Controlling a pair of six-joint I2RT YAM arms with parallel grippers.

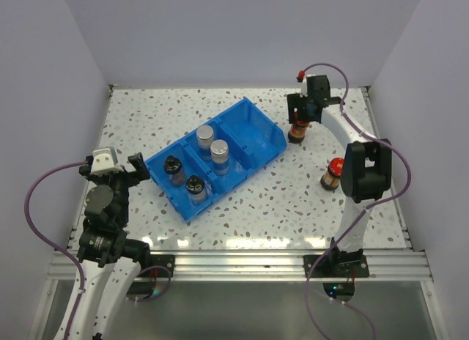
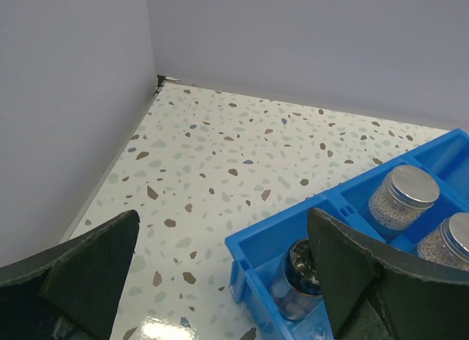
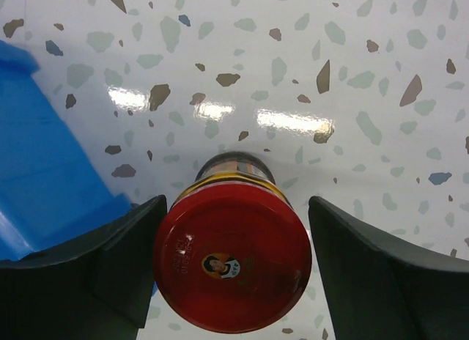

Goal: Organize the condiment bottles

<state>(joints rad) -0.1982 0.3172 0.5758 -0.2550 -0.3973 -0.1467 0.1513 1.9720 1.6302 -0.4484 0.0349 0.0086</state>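
Reaching over the far right part of the surface (image 1: 293, 201), with the right fingers (image 1: 299, 119) spread either side of a red-capped bottle (image 3: 233, 270).
Not yet clamped on that upright bottle: one finger at the edge of the cap, a gap at the other. Holding nothing in the left fingers (image 1: 138, 169), spread wide near the left edge, just beside the blue bin (image 1: 253, 127). Standing in the bin's middle compartment: two silver-capped bottles (image 1: 205, 135) (image 1: 220, 151). Standing in the compartment nearest the left arm: two black-capped bottles (image 1: 172, 165) (image 1: 195, 186). Standing apart by the right edge: the second red-capped bottle (image 1: 333, 171).
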